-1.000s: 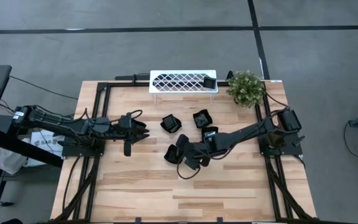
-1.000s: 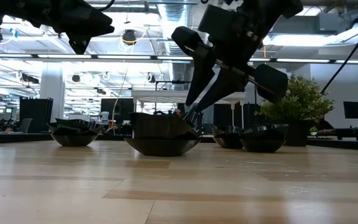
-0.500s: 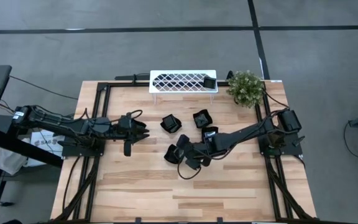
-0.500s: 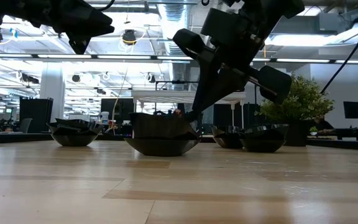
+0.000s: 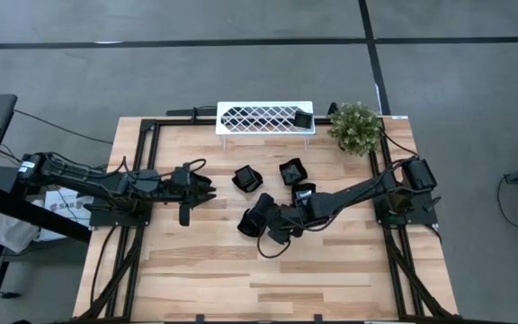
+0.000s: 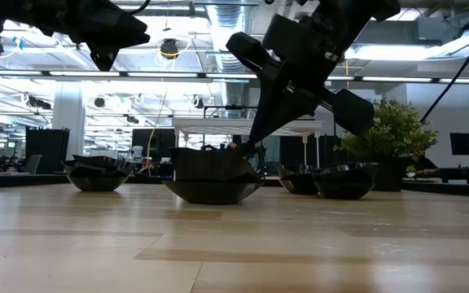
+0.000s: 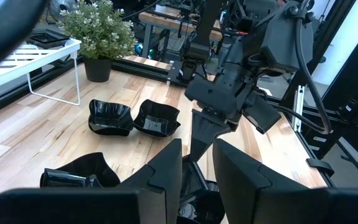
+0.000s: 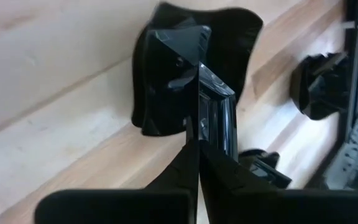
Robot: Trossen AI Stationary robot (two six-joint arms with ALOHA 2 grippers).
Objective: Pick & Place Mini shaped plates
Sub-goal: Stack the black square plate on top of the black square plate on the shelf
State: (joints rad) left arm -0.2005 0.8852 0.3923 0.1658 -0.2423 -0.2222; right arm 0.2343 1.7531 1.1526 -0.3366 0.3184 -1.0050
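Observation:
Several mini shaped plates, small glossy black dishes, sit on the wooden table. My right gripper (image 5: 265, 217) reaches in from the right and is shut on the nearest one (image 5: 252, 221), a squarish dish (image 8: 166, 81) that rests in another black dish. Three more plates lie beyond it (image 5: 247, 178) (image 5: 292, 170) (image 5: 305, 192). Another plate (image 5: 303, 119) rests on the right end of the white lattice rack (image 5: 259, 117). My left gripper (image 5: 203, 189) hangs open above the table's left part, away from every plate. My right gripper holds the squarish plate by its rim on the right-hand side (image 8: 199, 87), pinched between the two fingers. The fingers (image 6: 259, 134) slant down from above and from the right. The plate's base is in the other dish, off the table.
A potted plant (image 5: 356, 126) stands at the far right corner beside the rack. The black frame rails (image 5: 151, 135) run along the table's left, far and right sides. The near half of the table (image 5: 268, 279) is bare wood.
My right gripper has moved a little toward the table's left and far edge, onto the squarish plate, and its fingers have come together on the rim. The plate has stayed in the black dish under it. My left arm has kept still.

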